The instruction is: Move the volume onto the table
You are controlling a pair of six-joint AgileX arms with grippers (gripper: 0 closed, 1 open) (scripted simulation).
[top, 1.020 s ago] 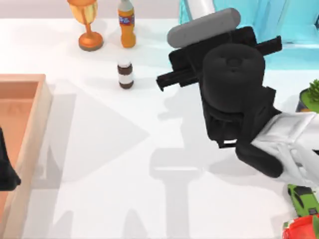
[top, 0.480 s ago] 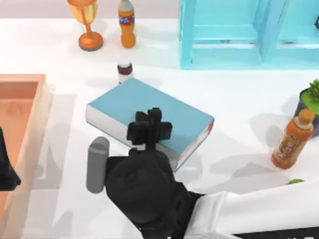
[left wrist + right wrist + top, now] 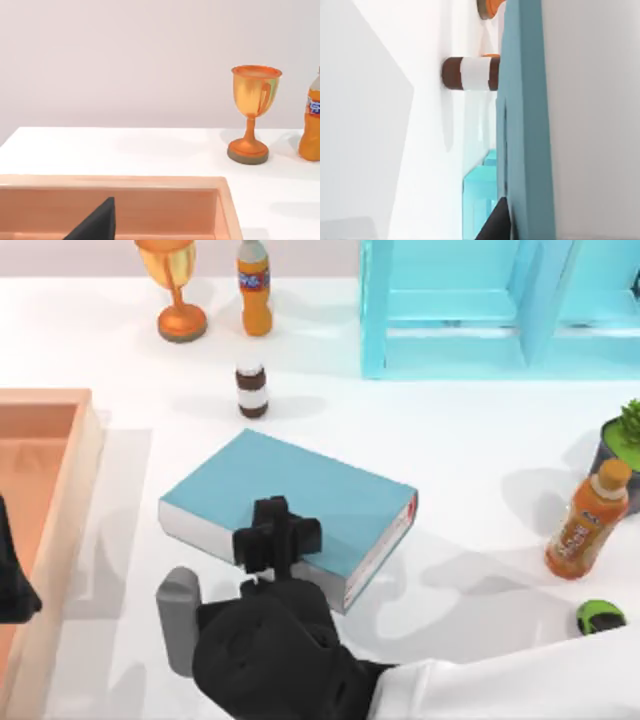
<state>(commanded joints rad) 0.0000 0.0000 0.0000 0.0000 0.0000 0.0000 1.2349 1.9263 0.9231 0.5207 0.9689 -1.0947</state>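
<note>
1. The volume [image 3: 288, 508] lies flat, cover up, over the middle of the table [image 3: 470, 450], well clear of the light-blue shelf unit [image 3: 455, 310] behind it; whether it rests fully on the surface or hangs just above it we cannot tell
2. Our right gripper [image 3: 275, 535] sits at the book's near long edge, fingers clamped narrow on the cover and pages, with the arm reaching in from the lower right
3. We judge the carry all but finished: what is left is to settle the book, spread the fingers and back away
4. Near the book stand a small brown bottle [image 3: 252, 390], an orange soda bottle [image 3: 254, 288] and a trophy cup [image 3: 177, 285]
5. Our left gripper [image 3: 12, 570] is parked over the wooden tray [image 3: 60, 500] at the left edge; its finger state we cannot tell
</note>
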